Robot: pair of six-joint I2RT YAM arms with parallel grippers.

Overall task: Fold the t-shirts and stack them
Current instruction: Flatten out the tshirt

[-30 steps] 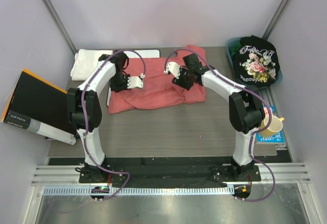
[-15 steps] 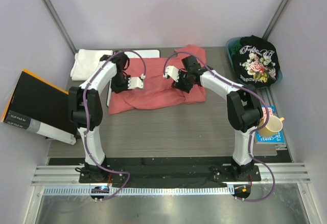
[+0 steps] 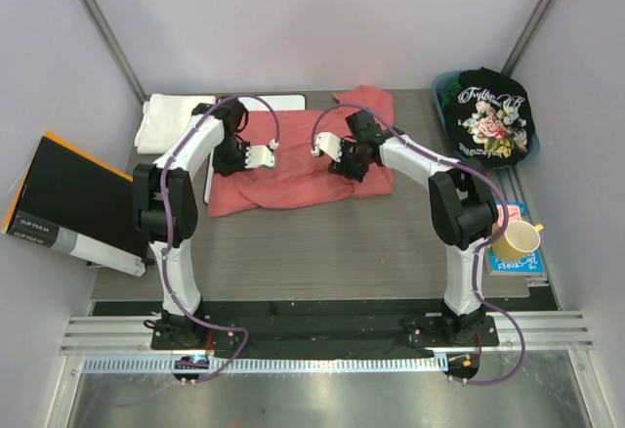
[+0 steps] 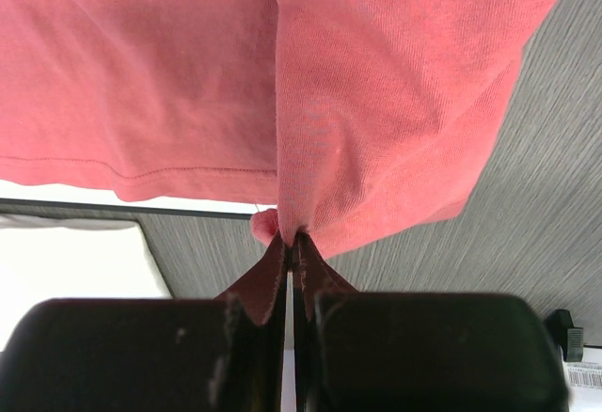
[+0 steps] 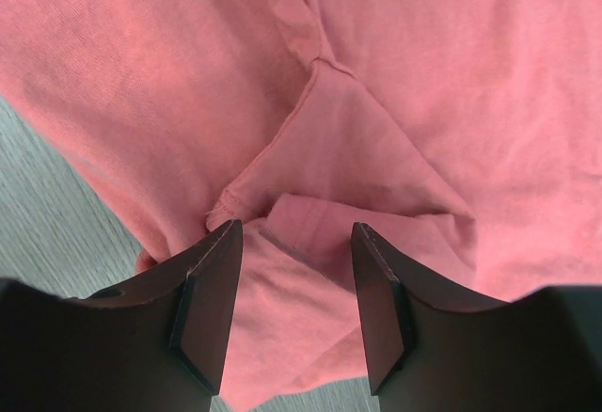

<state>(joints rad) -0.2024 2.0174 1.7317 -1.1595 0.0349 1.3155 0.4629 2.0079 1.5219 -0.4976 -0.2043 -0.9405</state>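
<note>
A: Top view first. Where's the red shirt [image 3: 293,176]?
B: Crumpled at the far middle of the table [image 3: 322,252], its left part lying over a white board [image 3: 285,102]. White shirt [image 3: 168,121] is folded at far left. Black shirt [image 3: 488,115] w/ flowers is draped over a teal bin [image 3: 441,86] at far right. Mug [image 3: 518,240] by the right edge, black folder [image 3: 68,198] off the left side.
A: Arms?
B: Both reach over the red one. Left gripper [image 3: 262,157] is on its left half, right gripper [image 3: 325,145] approx. centre, the two apart.
A: Left wrist cam?
B: Left gripper [image 4: 290,260] is clamped tight on a pinch of red shirt [image 4: 376,73], and the cloth runs away from the tips as a ridge. Table [image 4: 550,177] at right, a strip of the board [image 4: 113,198] at left.
A: Right wrist?
B: Right gripper [image 5: 296,243] has its jaws spread, nothing grasped. A hemmed fold of red shirt [image 5: 451,73] lies in the gap between the fingers [image 5: 209,290]. Table [image 5: 47,196] shows at left.
</note>
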